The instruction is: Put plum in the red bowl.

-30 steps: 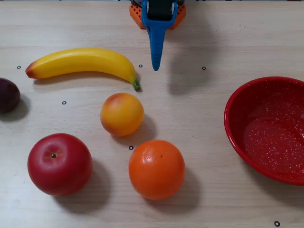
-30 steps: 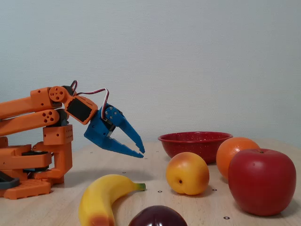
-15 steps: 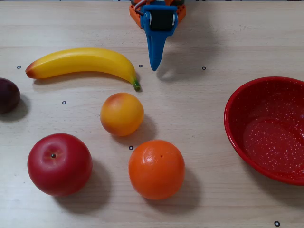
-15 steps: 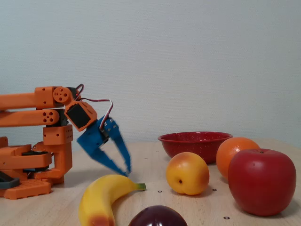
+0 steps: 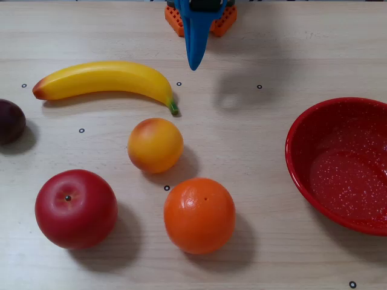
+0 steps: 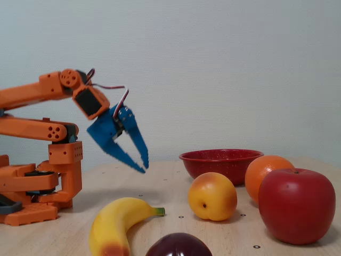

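The plum [image 5: 10,121], small and dark maroon, lies at the left edge of the table in the overhead view. In the fixed view the plum [image 6: 178,245] shows at the bottom edge, cut off. At the right side of the overhead view sits the red bowl [image 5: 300,158], speckled white inside and empty; the fixed view has the red bowl [image 6: 220,160] at the back. My blue gripper [image 5: 195,64] hangs near the arm's base at the top centre, far from both. Seen from the side, the gripper [image 6: 144,168] is raised above the table, fingertips together, holding nothing.
A banana [image 5: 106,80] lies just left of the gripper in the overhead view. A yellow-orange peach [image 5: 155,144], an orange [image 5: 199,214] and a red apple [image 5: 75,208] stand between the plum and the bowl. The orange arm base [image 6: 40,181] sits at the left in the fixed view.
The gripper dipped toward the table half a second ago, and has since risen and drawn back toward the base. No fruit has moved.
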